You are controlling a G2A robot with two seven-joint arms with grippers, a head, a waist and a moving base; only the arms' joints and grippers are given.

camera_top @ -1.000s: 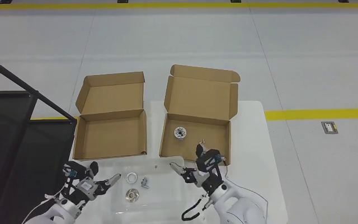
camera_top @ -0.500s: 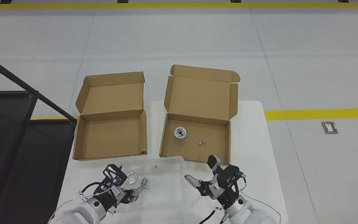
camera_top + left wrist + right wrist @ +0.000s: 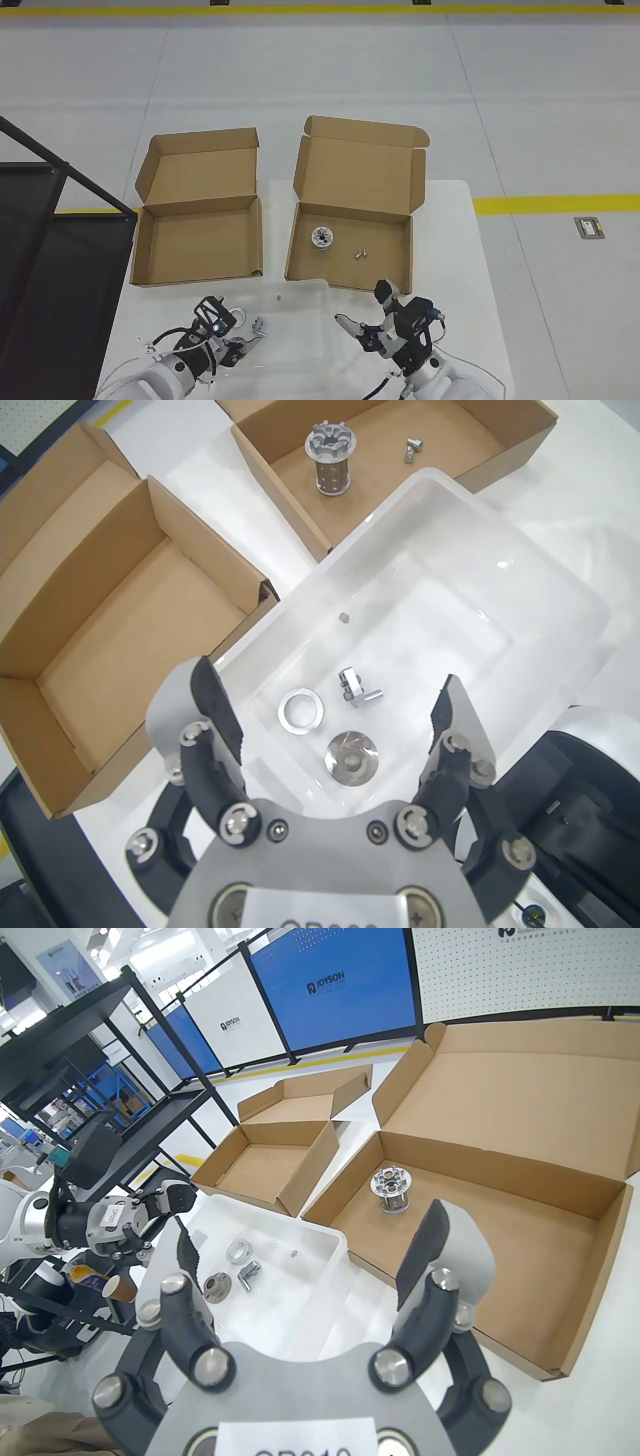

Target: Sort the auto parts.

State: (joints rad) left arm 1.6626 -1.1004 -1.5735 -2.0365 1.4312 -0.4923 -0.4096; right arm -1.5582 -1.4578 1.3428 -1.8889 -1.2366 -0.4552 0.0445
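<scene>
**Top view.** We are listing two open cardboard boxes across the middle of the frame, the left box [image 3: 197, 245] and the right box [image 3: 350, 245]. The right box is holding a slotted metal hub [image 3: 322, 236] and two small bolts [image 3: 360, 253]. A clear plastic tray [image 3: 300, 283] is sitting below them. The left gripper [image 3: 243, 338], at lower left, is hanging over the tray with its fingers spread. The right gripper [image 3: 363, 307], lower right of centre, is likewise spread and gripping nothing.

**Left wrist view.** The ribbed black pads are framing the tray's loose parts:
- a machined ring [image 3: 300, 710]
- a flanged disc [image 3: 351, 758] just beside the ring
- an L-shaped bracket [image 3: 356, 691] near both

**Right wrist view.** The hub is standing upright in the right box.

**Handling.** We are judging all the parts to be bare metal, rigid, dense for their size, and smooth enough to slip.
- Ring: pinch across the outer rim.
- Disc: pinch at the flange edge.
- Bracket: pinch on its flat faces.
</scene>
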